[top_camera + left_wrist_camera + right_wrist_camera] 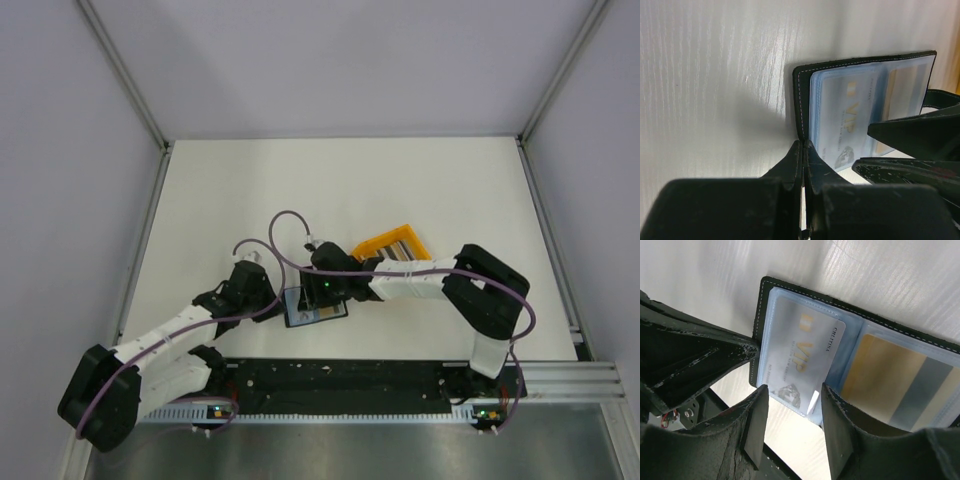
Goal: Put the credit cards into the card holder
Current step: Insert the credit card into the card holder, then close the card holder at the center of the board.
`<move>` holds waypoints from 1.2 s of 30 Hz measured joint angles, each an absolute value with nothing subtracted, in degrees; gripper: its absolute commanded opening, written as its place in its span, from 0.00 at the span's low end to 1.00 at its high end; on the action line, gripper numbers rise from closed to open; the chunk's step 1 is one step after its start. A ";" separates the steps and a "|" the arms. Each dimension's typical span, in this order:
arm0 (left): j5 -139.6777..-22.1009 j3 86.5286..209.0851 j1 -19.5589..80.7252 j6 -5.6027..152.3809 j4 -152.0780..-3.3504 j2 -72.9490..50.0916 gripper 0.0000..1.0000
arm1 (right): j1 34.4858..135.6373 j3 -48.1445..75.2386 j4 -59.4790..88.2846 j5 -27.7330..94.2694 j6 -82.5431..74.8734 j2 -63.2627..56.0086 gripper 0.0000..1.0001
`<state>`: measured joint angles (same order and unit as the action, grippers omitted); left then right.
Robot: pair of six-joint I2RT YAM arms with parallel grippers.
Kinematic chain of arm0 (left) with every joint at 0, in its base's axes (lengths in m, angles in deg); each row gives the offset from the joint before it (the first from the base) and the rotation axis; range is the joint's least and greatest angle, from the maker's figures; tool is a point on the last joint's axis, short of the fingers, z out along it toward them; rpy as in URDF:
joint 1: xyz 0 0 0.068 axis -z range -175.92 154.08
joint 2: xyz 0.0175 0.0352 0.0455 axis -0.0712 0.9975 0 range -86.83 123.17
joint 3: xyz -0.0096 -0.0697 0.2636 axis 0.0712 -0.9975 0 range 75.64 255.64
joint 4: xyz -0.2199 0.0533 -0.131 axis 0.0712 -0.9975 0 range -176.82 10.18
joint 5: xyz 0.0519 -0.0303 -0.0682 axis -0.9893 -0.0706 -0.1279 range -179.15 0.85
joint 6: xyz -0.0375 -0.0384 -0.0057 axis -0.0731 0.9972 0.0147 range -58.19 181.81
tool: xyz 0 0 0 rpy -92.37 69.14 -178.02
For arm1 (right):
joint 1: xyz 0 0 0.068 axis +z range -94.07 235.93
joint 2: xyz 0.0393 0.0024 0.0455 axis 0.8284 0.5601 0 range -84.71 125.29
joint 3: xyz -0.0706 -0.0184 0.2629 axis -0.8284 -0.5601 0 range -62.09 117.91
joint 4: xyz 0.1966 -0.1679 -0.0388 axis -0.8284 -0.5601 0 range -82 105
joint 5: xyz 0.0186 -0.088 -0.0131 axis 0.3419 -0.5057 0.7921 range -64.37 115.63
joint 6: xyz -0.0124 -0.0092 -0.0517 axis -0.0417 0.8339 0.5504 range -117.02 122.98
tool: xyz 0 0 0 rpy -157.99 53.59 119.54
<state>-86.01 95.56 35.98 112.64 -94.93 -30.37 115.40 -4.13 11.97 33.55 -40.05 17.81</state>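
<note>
Card holder [852, 340] open, left tool [803, 150] pinching its edge

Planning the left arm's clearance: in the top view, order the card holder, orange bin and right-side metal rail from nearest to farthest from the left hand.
1. card holder: at the fingertips of the left hand, just to its right.
2. orange bin: farther right, toward the back.
3. metal rail: far right, at the near edge.

Top camera high, looking down; wrist cameras close, seemingly opposed, sharing card holder [867, 95].
</note>
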 measured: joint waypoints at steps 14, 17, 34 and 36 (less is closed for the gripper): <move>-86.74 95.56 35.98 112.42 -95.61 -30.54 0.00 | 115.29 -3.91 13.30 34.95 -38.34 19.21 0.48; -86.89 95.56 35.98 112.09 -95.94 -30.76 0.00 | 115.31 -3.91 13.28 34.62 -37.69 18.53 0.51; -87.57 98.42 35.98 109.62 -100.55 -32.09 0.00 | 115.33 -4.61 2.14 14.23 -34.65 5.27 0.53; -87.57 98.58 35.98 109.56 -100.81 -32.07 0.00 | 115.31 -4.59 -0.40 11.52 -34.47 4.92 0.52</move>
